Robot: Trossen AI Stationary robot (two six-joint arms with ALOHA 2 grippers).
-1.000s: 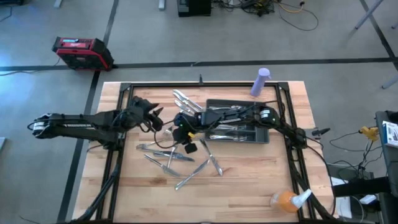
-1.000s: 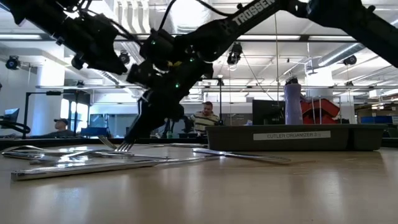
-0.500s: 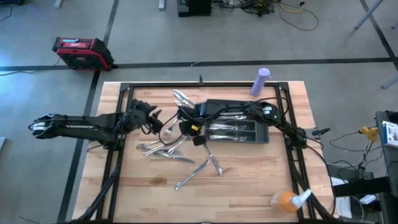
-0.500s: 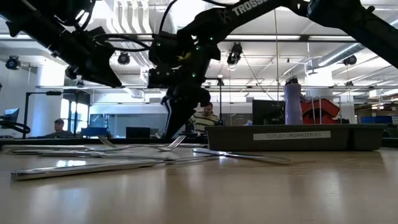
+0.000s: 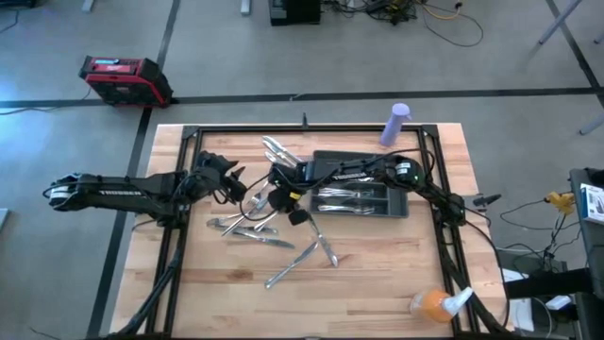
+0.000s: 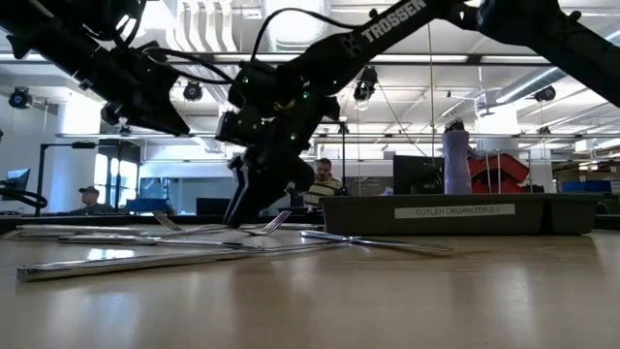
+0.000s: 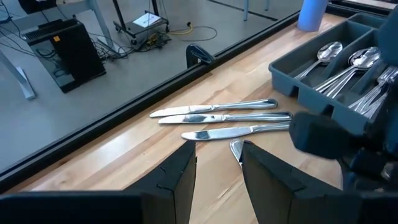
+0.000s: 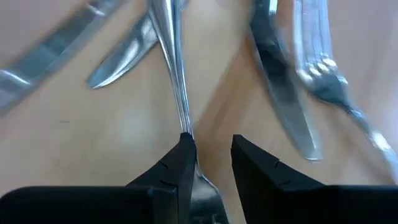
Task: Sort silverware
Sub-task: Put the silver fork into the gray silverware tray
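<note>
shiny slim silverware (image 5: 274, 236) (loosely scattered), wooden table (image 5: 377, 274)

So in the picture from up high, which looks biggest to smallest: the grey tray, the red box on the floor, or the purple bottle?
1. Grey tray, biggest.
2. Red box. It sits on the floor, farther from the camera, so its true size is unsure.
3. Purple bottle, smallest as seen from above.

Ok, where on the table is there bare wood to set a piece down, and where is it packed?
Bare wood lies along the table's near edge, between the scattered silverware and the orange bottle, and right of the tray. It is crowded left of the tray, where the right gripper sits low over the forks and the left gripper waits close by.
</note>
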